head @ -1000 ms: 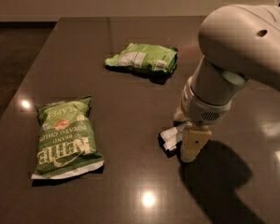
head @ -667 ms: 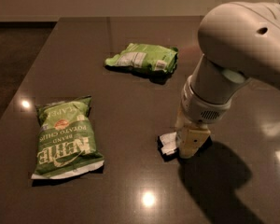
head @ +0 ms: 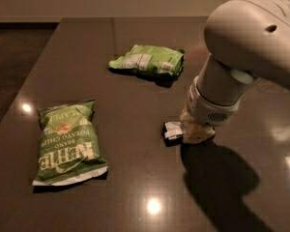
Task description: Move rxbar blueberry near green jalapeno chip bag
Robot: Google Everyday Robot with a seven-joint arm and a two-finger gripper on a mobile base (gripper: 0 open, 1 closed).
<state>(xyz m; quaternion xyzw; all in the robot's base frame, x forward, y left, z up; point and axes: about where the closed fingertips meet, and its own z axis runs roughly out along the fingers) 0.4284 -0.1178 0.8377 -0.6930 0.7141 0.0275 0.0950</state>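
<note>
Hand (head: 197, 131) low on the dark surface (head: 135, 192), covering one end of the rxbar blueberry (head: 173, 130), gripper closed on it, green jalapeno chip bag (head: 67, 144) well apart.

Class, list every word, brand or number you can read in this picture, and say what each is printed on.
"KETTLE": large white letters, upside down to the camera, on the green jalapeno chip bag.
"BRAND": small print on the same bag.
"POTATO CHIPS": small print on the same bag.
Paler green bag: white label too blurred to read.
rxbar blueberry, with the gripper down at its right end: print too small to read.
</note>
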